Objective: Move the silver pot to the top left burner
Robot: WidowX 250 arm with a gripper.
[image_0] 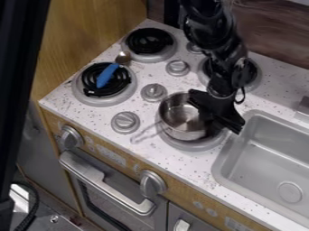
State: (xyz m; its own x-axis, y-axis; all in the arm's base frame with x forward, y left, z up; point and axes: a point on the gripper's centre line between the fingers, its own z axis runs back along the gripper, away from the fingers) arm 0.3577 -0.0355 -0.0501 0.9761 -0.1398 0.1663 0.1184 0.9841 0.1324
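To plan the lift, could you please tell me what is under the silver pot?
The silver pot is over the front right burner, whose rim shows along the near side. The pot and gripper cover much of the rest; I cannot tell if the pot touches it.

burners (pixel 149 40) 4 | stovetop knobs (pixel 125 122) 4 | front knobs (pixel 152 183) 2 | pot (pixel 179 118) 1 | spoon (pixel 107 76) 1 | sink (pixel 256 158) 1

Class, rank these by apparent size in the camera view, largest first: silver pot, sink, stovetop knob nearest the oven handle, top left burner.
1. Sink
2. Silver pot and top left burner: too alike to rank
3. Stovetop knob
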